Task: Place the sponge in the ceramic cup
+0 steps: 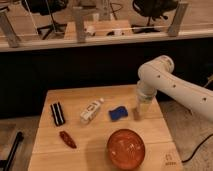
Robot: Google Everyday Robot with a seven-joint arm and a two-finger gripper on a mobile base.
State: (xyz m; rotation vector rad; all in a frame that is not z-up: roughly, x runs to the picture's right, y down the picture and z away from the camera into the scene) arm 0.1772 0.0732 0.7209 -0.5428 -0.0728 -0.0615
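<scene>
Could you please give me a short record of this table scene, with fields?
sponge: blue, flat on the table, unheld
ceramic cup: upright, just right of the sponge
pincer: open, high above the table
bottle: white, lying left of the sponge
bowl: orange, near the front edge

My arm [180, 90] reaches in from the right, bends sharply at the rounded elbow and drops straight down — the pincer [140, 113] hangs below the wrist, right of centre in my view, pointing downward, its jaws spread wide.
</scene>
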